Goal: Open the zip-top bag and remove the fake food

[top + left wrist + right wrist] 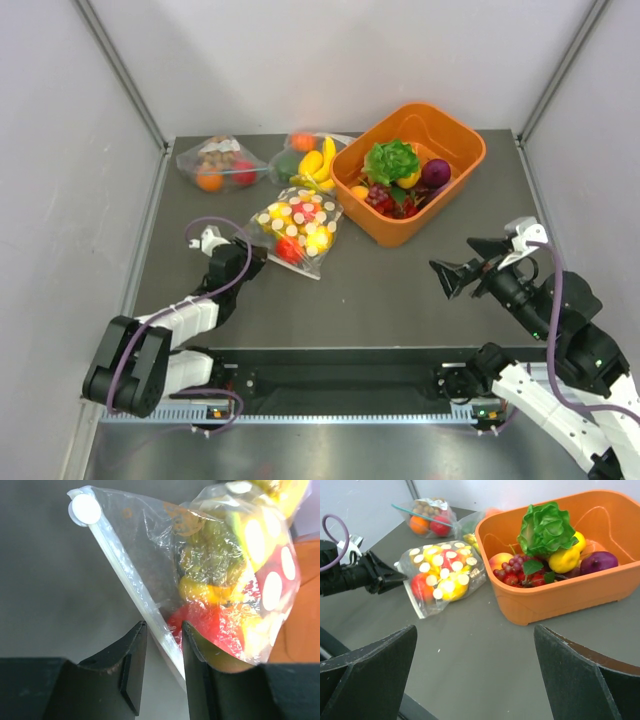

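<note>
The polka-dot zip-top bag (297,228) lies on the dark table left of centre. It holds the fake food (290,248): red and yellow pieces. My left gripper (256,256) is at the bag's near-left edge. In the left wrist view the bag's zip strip (125,575) runs down between my left gripper's (164,630) narrowly parted jaws and touches the right finger (197,670). Red and yellow fruit (215,625) press against the plastic. My right gripper (458,258) is wide open and empty, well to the right of the bag (442,575).
An orange bin (465,150) at the back right holds green lettuce (391,160), grapes and other fruit. Two plain clear bags (220,162) (305,160) with food lie at the back. Walls enclose the table on three sides.
</note>
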`<state>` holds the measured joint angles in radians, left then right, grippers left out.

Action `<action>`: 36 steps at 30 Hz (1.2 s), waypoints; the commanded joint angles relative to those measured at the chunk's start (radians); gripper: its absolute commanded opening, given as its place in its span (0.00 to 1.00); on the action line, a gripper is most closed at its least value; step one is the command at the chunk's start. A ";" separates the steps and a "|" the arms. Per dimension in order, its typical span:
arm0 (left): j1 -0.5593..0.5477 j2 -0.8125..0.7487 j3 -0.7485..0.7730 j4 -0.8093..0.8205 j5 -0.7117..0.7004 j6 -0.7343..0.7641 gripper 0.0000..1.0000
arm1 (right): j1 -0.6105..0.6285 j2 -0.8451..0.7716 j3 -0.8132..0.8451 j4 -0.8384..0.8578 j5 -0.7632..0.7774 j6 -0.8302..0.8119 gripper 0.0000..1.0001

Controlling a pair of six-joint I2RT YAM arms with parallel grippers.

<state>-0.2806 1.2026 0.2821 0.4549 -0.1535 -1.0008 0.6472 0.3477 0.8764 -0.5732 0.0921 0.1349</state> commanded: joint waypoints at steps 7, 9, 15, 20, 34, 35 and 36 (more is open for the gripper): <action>-0.003 0.057 0.022 0.140 0.022 -0.009 0.24 | 0.011 0.016 -0.008 0.016 -0.115 -0.004 1.00; -0.002 0.060 0.026 0.143 0.028 -0.001 0.04 | 0.011 0.010 -0.011 0.016 -0.109 -0.004 1.00; -0.003 0.016 0.022 0.148 0.074 0.070 0.00 | 0.012 0.000 -0.022 0.007 -0.100 -0.008 1.00; -0.003 -0.190 0.029 0.044 0.097 0.148 0.00 | 0.011 0.001 -0.027 0.004 -0.098 -0.006 1.00; -0.003 -0.557 0.319 -0.562 0.368 0.416 0.00 | 0.012 0.131 -0.103 0.142 -0.264 0.084 1.00; -0.002 -0.555 0.330 -0.581 0.420 0.418 0.00 | 0.012 0.137 -0.109 0.157 -0.278 0.091 1.00; -0.003 -0.555 0.336 -0.582 0.446 0.413 0.00 | 0.015 0.145 -0.125 0.182 -0.299 0.097 1.00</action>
<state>-0.2806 0.6525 0.5591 -0.0387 0.1417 -0.6456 0.6472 0.4717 0.7696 -0.5098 -0.1219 0.1860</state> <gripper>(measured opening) 0.012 0.996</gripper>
